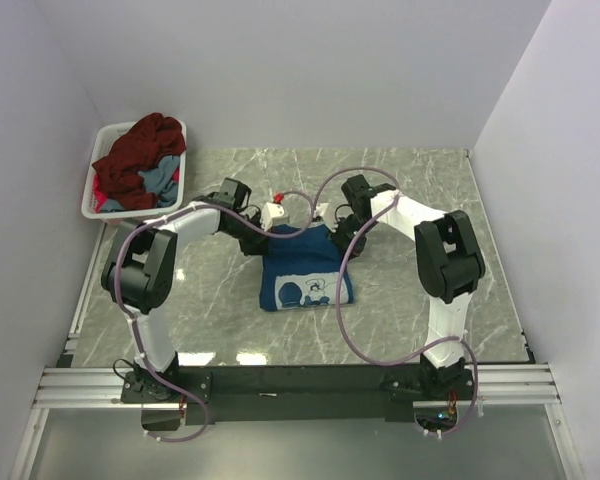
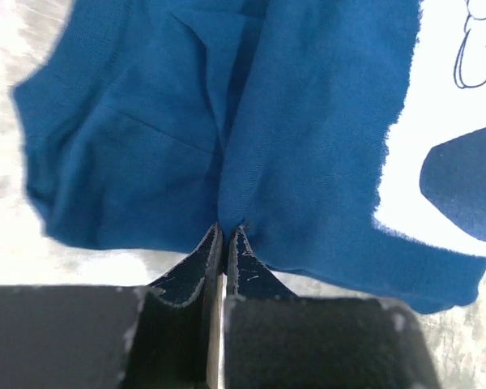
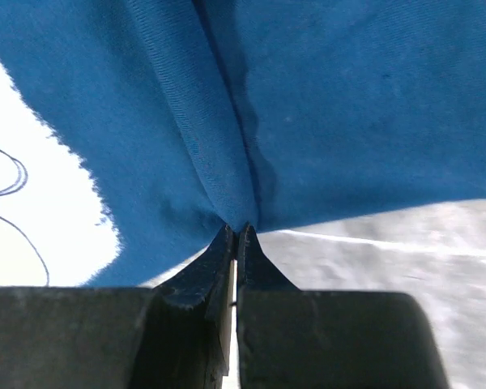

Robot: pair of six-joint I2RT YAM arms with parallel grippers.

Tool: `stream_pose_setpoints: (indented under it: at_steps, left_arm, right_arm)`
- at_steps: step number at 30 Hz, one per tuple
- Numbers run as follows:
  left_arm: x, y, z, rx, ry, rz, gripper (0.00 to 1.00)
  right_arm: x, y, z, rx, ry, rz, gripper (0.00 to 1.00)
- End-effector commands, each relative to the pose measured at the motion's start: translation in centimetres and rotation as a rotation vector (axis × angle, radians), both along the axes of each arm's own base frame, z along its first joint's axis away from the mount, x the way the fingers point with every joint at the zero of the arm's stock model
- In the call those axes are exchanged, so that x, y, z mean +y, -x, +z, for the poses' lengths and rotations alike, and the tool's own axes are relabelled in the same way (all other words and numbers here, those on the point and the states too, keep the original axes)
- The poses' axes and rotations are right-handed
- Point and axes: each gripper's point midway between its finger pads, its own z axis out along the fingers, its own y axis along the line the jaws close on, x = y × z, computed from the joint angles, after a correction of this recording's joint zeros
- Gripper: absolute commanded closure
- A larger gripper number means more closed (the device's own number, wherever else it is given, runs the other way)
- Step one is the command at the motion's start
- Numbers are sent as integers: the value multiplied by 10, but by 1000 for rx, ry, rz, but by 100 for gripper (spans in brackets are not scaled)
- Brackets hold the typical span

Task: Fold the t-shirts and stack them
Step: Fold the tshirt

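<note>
A deep blue t-shirt (image 1: pixel 302 272) with a white print lies partly folded at the middle of the marble table. My left gripper (image 1: pixel 257 235) is shut on its far left edge; in the left wrist view the fingertips (image 2: pixel 226 232) pinch a fold of the blue cloth (image 2: pixel 308 138). My right gripper (image 1: pixel 342 237) is shut on its far right edge; in the right wrist view the tips (image 3: pixel 236 232) pinch a ridge of blue cloth (image 3: pixel 348 97). A dark maroon red t-shirt (image 1: pixel 140 150) and a grey-blue one (image 1: pixel 160 180) lie heaped in the basket.
A white plastic basket (image 1: pixel 92 185) stands at the table's far left corner. A small white and red part of my left arm shows just beyond the blue shirt. Grey walls close in the table on three sides. Cables loop over both arms.
</note>
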Motion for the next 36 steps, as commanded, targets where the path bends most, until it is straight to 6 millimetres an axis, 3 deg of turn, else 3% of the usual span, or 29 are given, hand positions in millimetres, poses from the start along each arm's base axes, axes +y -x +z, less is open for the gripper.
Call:
stream_pose_setpoints:
  at_steps: [1, 4, 5, 6, 8, 9, 12, 14, 16, 18, 22, 23, 25, 28, 32, 36]
  left_arm:
    - [-1, 18, 6, -31, -24, -16, 94]
    - [2, 52, -1, 26, -38, -53, 92]
    - [1, 61, -2, 40, -38, -61, 92]
    - [0, 69, 0, 61, -22, -65, 91]
    - [3, 92, 4, 107, -3, -70, 89]
    - [3, 101, 5, 121, 4, -81, 80]
    - [8, 112, 20, 81, 19, -97, 62]
    - [9, 108, 32, 26, 30, -111, 50]
    - [4, 99, 52, -49, 66, -137, 46]
    - [-4, 89, 69, -103, 102, -161, 44]
    - [-30, 80, 85, -171, 136, -215, 45]
    - [-34, 77, 85, -190, 123, -217, 46]
    - [-47, 73, 81, -205, 116, -240, 46]
    - [-61, 68, 67, -174, 83, -246, 50]
    - [-80, 67, 51, -152, 63, -260, 50]
    - [-82, 61, 25, -117, 13, -247, 51]
  right_arm:
    - [5, 25, 10, 97, -56, -69, 100]
    - [4, 52, 12, 161, -87, -90, 96]
    - [2, 64, 10, 199, -85, -101, 90]
    - [2, 69, 17, 197, -98, -101, 77]
    - [3, 85, 35, 232, -130, -97, 69]
    - [3, 89, 42, 238, -142, -93, 59]
    - [2, 91, 71, 238, -191, -110, 48]
    - [6, 86, 92, 253, -250, -122, 47]
    - [9, 73, 109, 260, -309, -150, 48]
    - [17, 63, 111, 317, -366, -189, 52]
    - [39, 22, 118, 351, -439, -240, 64]
    - [43, 14, 108, 391, -443, -256, 67]
    - [55, -5, 116, 392, -502, -261, 71]
    - [69, -21, 111, 444, -554, -290, 77]
    - [79, -31, 99, 507, -582, -341, 80]
    - [81, -32, 89, 529, -590, -360, 82]
